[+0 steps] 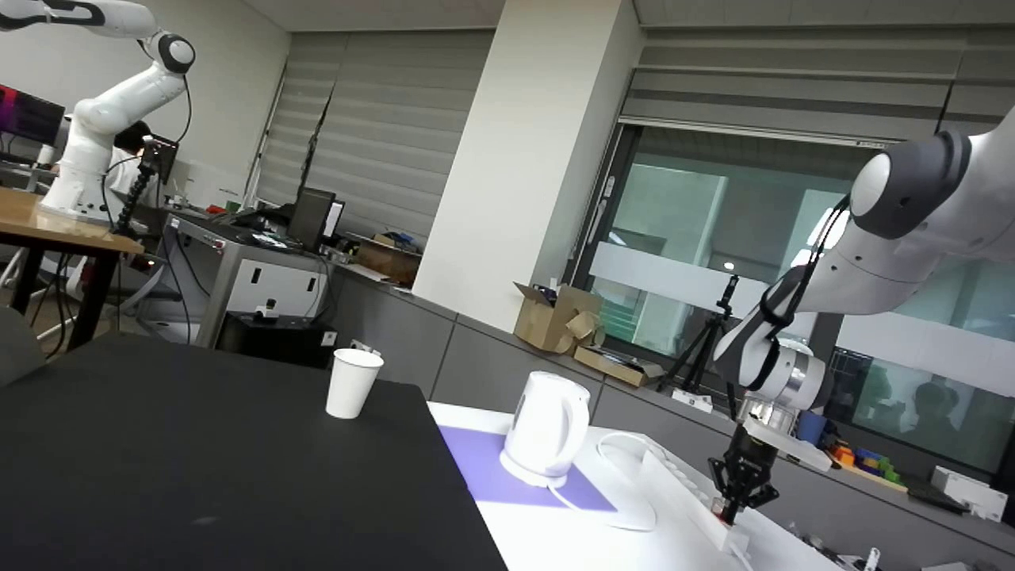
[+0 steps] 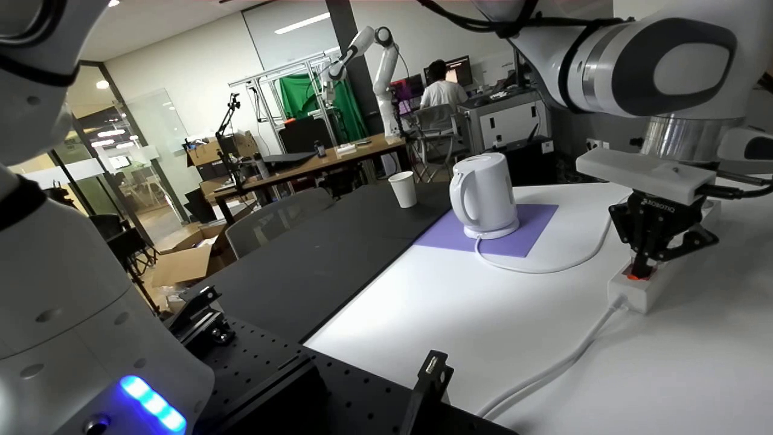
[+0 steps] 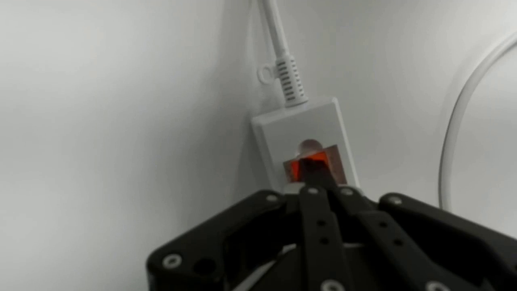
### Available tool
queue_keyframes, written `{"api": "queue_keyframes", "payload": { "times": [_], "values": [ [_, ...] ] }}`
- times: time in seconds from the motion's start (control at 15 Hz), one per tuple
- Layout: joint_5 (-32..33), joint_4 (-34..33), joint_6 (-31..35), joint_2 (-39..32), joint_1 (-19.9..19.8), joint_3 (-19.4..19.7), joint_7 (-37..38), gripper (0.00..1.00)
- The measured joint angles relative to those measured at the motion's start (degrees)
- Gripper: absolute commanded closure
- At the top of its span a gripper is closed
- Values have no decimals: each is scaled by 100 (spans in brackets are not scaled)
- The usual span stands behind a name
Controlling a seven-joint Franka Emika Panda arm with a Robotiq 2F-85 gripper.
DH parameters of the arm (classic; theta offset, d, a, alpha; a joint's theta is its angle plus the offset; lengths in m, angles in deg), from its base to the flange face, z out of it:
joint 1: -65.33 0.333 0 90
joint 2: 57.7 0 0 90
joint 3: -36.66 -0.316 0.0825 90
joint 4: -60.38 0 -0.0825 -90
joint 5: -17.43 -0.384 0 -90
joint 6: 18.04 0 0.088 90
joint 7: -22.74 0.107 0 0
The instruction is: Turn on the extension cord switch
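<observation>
2 sections make up the surface (image 2: 392, 326): a matte black section (image 1: 198, 460) and a glossy white section (image 1: 571, 543). On the black section, near its edge, a white paper cup (image 2: 403, 190) stands upright. On the white section a flat violet sheet (image 2: 534, 222) lies under an upright white plastic jug (image 2: 489, 190), and a thin white cable (image 2: 537, 273) curves away from the jug's base.

The extension cord (image 3: 293, 133), a long, low slab of white plastic, rests on the white section too, with the jug between it and the cup. The black pincer (image 2: 643, 266) is narrow, its fingers together and pointing down, with the tips at the red-orange switch (image 3: 296, 171) near the end of the extension cord. They appear to touch it; whether it is pressed in I cannot tell. A white lead (image 3: 275, 28) with a ribbed sleeve leaves that end.

A black perforated plate (image 2: 362, 386) borders the surface in an exterior view, near a white robot base (image 2: 78, 326) with a glowing blue light strip (image 2: 156, 406). Farther off in the room, a light-wood bench (image 1: 71, 230) bears a jointed white robot arm (image 1: 119, 103), and green fabric (image 2: 350, 115) hangs behind it. A dark-haired person (image 2: 444, 90) in a white shirt sits facing away. A broad white pillar (image 1: 515, 159) stands between pale gray slatted blinds (image 1: 404, 111) and a glass window (image 1: 682, 198); on the low gray wall (image 1: 476, 365), 2 brown cardboard boxes (image 1: 547, 325) sit near a black tripod (image 1: 716, 323).
</observation>
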Motion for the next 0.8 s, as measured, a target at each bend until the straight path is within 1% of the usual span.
{"api": "queue_keyframes", "payload": {
  "times": [0.2, 0.33, 0.53, 0.8],
  "values": [
    [-6, -42, -20, -14, 36, -1, -11, 100],
    [70, -5, -24, 48, 198, 9, -9, 100],
    [259, 223, -77, 431, 634, 85, 16, 100],
    [584, 766, 81, 1295, 1280, 331, 37, 100]
  ]
}}
